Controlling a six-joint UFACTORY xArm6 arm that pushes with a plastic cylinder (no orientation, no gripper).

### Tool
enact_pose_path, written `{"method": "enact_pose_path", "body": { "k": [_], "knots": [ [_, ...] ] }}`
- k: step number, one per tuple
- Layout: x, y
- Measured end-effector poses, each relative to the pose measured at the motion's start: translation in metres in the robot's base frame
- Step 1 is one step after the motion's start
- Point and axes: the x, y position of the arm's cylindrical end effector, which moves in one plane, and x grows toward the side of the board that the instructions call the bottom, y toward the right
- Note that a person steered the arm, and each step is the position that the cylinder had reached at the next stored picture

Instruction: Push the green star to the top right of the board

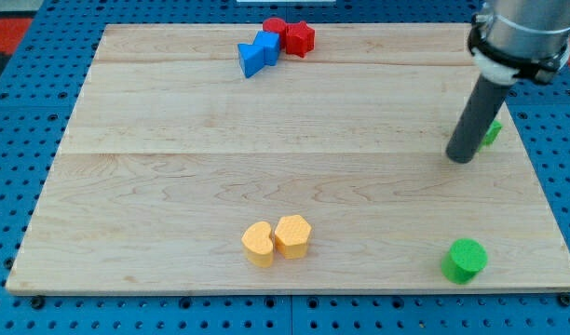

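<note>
The green star (493, 132) lies near the board's right edge, mostly hidden behind my rod; only a small green part shows. My tip (462, 158) rests on the board just left of and below the star, touching or nearly touching it. The board (266, 186) is pale wood.
A green cylinder (465, 260) stands at the bottom right. Two yellow blocks, a heart shape (258, 243) and a hexagon (292, 234), sit together at the bottom centre. Two blue blocks (258, 54) and two red blocks (292, 35) cluster at the top centre.
</note>
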Motion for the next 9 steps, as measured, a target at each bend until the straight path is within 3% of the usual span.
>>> {"method": "enact_pose_path", "body": {
  "k": [1, 2, 4, 5, 6, 7, 9],
  "knots": [
    [0.028, 0.036],
    [0.012, 0.094],
    [-0.048, 0.099],
    [-0.046, 0.062],
    [-0.016, 0.038],
    [-0.013, 0.035],
    [-0.016, -0.034]
  ]
}}
